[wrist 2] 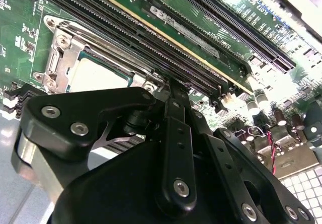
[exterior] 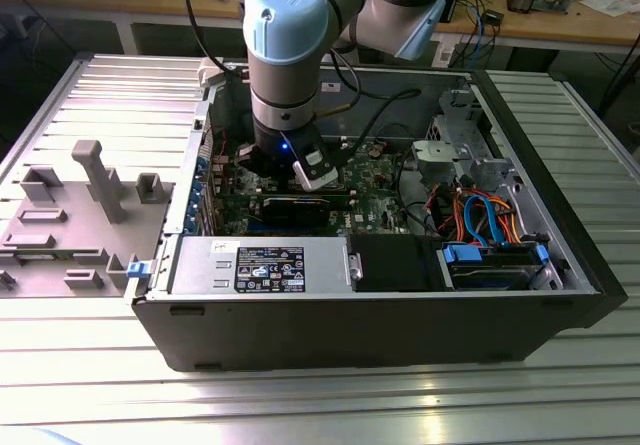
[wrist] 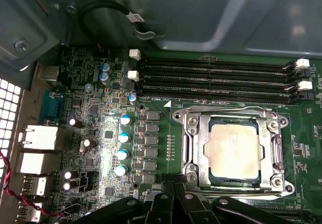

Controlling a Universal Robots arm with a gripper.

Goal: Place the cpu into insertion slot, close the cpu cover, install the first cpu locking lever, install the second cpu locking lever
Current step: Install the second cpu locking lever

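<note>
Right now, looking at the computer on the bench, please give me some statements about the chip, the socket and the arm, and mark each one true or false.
1. The cpu lies in the insertion slot. True.
2. The cpu cover lies flat around the chip, whose top shows through its window. True.
3. The gripper holds the cpu. False: the chip sits in its socket, apart from the gripper.
4. The computer case has its side panel closed. False: it is open, with the motherboard in sight.
5. The arm reaches down into the case. True.
6. The memory slots lie far from the socket. False: they run right beside it.
</note>
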